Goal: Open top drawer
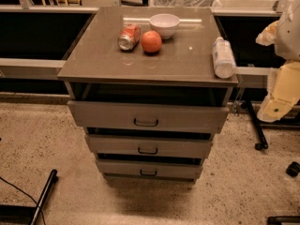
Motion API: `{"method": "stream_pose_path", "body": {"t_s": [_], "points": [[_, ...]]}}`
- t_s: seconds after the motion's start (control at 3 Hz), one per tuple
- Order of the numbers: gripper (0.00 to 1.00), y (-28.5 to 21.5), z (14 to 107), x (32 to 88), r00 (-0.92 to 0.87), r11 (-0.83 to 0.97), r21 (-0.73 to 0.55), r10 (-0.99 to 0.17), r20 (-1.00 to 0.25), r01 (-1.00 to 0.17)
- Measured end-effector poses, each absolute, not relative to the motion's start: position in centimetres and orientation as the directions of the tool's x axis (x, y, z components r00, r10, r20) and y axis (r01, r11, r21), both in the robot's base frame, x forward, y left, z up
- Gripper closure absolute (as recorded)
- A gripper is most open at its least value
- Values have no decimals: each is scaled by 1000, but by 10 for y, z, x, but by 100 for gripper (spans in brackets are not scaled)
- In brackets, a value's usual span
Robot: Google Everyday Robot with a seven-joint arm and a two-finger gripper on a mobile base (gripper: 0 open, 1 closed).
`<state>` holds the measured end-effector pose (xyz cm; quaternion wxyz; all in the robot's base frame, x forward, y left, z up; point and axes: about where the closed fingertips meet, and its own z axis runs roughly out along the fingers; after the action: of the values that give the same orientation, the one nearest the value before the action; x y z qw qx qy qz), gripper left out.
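The top drawer [147, 116] is the widest of three grey-beige drawers in a small cabinet at the centre of the view. Its flat front carries a small dark loop handle [146, 122] at the middle. A dark gap shows between its front and the cabinet top [93, 64]. My arm shows as white and cream parts at the right edge, and my gripper [276, 104] hangs there, to the right of the cabinet, higher than the top drawer and apart from it.
On the cabinet top lie a tipped can [130, 36], an orange [151, 41], a white bowl [164, 25] and a plastic bottle [223, 57] on its side. Two lower drawers [148, 146] sit below. A castered stand [258, 146] is at right, a black pole [44, 196] at lower left.
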<state>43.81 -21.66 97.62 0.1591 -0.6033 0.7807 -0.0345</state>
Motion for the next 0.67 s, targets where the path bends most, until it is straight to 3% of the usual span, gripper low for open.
{"method": "stream_pose_path", "body": {"t_s": [0.67], "points": [[0, -216, 945, 452, -226, 270, -266, -956, -186, -925]]}}
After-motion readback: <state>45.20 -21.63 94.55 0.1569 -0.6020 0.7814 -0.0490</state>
